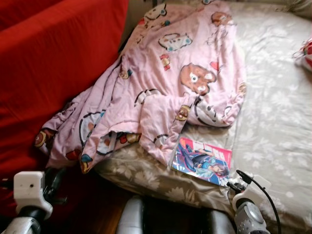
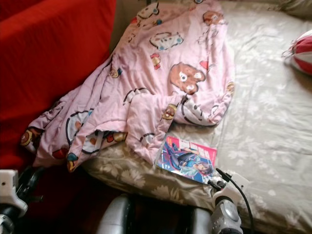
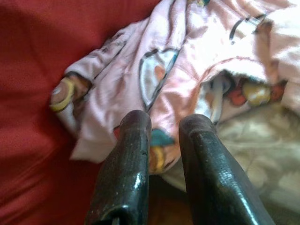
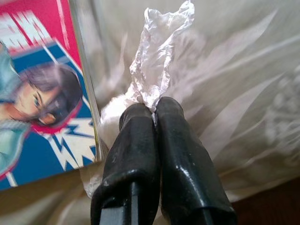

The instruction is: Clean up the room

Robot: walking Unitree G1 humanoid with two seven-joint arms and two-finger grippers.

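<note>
Left gripper [image 3: 161,140] hovers low beside the bed [image 1: 278,112], fingers slightly parted, empty, just short of the crumpled pink cartoon blanket [image 1: 170,83]. Right gripper [image 4: 154,110] is pressed together, pinching a thin, crinkled clear plastic wrapper [image 4: 157,56] beside the comic magazine [image 1: 202,160].

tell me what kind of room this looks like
Most likely a bedroom: a mattress under a beige floral sheet, a rumpled pink cartoon-print blanket spilling over its edge, and a colourful comic magazine lying on the bed. The right tool pinches a crumpled white plastic wrapper beside the magazine.
</note>
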